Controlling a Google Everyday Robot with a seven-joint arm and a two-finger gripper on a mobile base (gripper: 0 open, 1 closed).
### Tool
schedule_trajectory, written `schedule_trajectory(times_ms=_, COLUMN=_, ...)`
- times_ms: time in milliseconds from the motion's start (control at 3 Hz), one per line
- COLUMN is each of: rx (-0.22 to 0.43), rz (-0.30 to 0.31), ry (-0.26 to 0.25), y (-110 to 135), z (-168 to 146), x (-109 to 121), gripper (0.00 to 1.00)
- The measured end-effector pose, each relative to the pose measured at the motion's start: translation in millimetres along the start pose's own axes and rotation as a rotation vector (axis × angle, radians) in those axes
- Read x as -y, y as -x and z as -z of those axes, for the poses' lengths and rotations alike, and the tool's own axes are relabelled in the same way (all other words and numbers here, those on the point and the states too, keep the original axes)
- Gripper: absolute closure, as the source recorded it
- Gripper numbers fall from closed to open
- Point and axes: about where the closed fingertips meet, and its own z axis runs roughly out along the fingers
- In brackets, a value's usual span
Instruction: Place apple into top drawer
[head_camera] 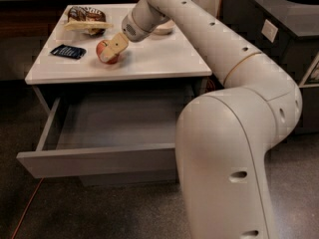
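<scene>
The small round red apple with a yellowish patch [103, 49] sits on the white flat top of the cabinet, the bench [159, 59], toward its left half, and is not yet in the wide grey top drawer [94, 162], which stands pulled out below with its dark inside bare. The tan-tipped pincer [113, 48] on the long white arm [199, 29] is right at the apple, pressed against its right side from above, but I cannot tell how far open it is or whether it has a true hold. The likely trouble lies there: if the grip sits off the fruit's middle, the round, smooth apple may squirt out or roll leftward toward the small dark blue packet [68, 51] lying just beside it, or on off the bench edge. A weak hold could also give way on the lift, and the apple would drop onto the bench or the floor and not into the drawer. The arm's bulky white elbow [234, 148] stands close to the drawer's right end, so, as I judge it, swinging down carelessly might nudge the drawer shut. The brown snack bag [85, 20] at the back corner looks well apart.
</scene>
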Motion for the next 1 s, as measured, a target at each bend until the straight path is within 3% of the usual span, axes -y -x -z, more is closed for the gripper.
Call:
schedule_trajectory(times_ms=667, rx=0.038, rz=-0.046, ry=-0.002, y=12.0, z=-35.5, x=8.6, gripper=0.02)
schedule_trajectory(times_ms=1000, rx=0.053, rz=-0.055, ry=-0.004, y=17.1, z=-38.8, x=9.0, gripper=0.24)
